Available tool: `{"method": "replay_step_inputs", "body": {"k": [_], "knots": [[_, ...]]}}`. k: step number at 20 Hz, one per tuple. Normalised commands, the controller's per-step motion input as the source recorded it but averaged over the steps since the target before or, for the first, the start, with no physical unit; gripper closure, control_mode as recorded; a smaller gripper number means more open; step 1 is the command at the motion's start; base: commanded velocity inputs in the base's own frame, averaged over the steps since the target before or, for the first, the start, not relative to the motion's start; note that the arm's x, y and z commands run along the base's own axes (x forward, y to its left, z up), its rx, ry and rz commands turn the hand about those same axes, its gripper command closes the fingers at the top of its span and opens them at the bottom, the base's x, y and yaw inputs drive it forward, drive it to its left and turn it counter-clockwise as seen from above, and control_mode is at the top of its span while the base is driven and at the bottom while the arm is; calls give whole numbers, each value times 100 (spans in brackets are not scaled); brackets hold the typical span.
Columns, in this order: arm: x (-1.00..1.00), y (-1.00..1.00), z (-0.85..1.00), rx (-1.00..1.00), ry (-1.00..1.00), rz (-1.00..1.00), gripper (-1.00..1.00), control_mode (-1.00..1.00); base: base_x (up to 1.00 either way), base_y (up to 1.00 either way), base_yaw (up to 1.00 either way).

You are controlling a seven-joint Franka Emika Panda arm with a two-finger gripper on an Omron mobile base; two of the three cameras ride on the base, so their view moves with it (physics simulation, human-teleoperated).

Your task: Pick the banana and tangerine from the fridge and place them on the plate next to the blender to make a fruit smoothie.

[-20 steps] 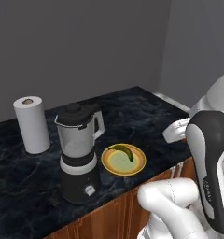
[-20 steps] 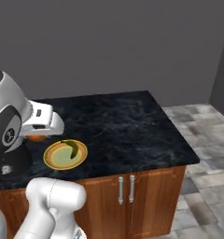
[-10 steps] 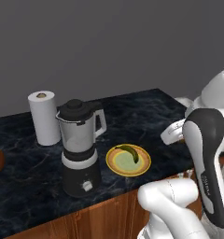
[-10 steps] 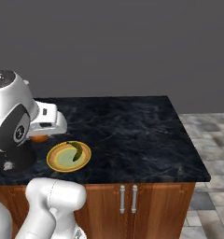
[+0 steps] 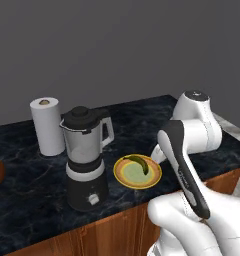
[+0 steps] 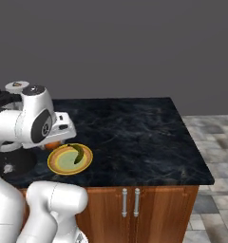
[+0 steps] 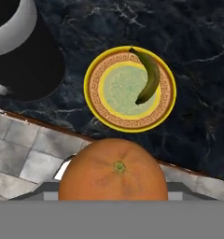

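From the left base view, the whole scene has slid sideways since a moment ago; that is the base driving, not the things moving. The blender (image 5: 86, 157) and the plate (image 5: 137, 171) now sit more squarely ahead on the counter (image 5: 32, 190), and the plate is just beside the blender's base. The banana (image 5: 138, 162) already lies on the plate, toward its far rim. A paper roll (image 5: 47, 125) stands behind the blender. The arm has swung in from the right, its forearm now hanging over the counter edge near the plate.

From the right base view, the same drive shows: the counter has shifted and the hand now hangs just beyond the plate's (image 6: 70, 159) far left edge. A bit of orange peeks out beneath the hand; that is the tangerine (image 6: 51, 144), carried between the fingers. The banana (image 6: 79, 154) lies on the plate's right side.

The hand view looks straight down. The gripper (image 7: 113, 179) is partly open, clamped on the tangerine (image 7: 113, 170), which sits between the jaws at the bottom of the picture. Beyond it is the plate (image 7: 129, 88), with the banana (image 7: 148, 77) along one rim and the pale centre bare.

I'd judge the carry nearly done: half the task stands finished, and only lowering and releasing over the bare centre is left.
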Motion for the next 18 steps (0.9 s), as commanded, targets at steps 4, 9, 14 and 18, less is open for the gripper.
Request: {"method": "replay_step_inputs", "body": {"k": [4,9,14,18], "knots": [[76,-1,-56,7,17,14,100,-100,0,0,0],[67,12,-31,6,21,5,100,-100,0,0,0],[24,1,-44,0,19,0,100,-100,0,0,0],[17,3,-65,0,15,0,100,-100,0,0,0]]}}
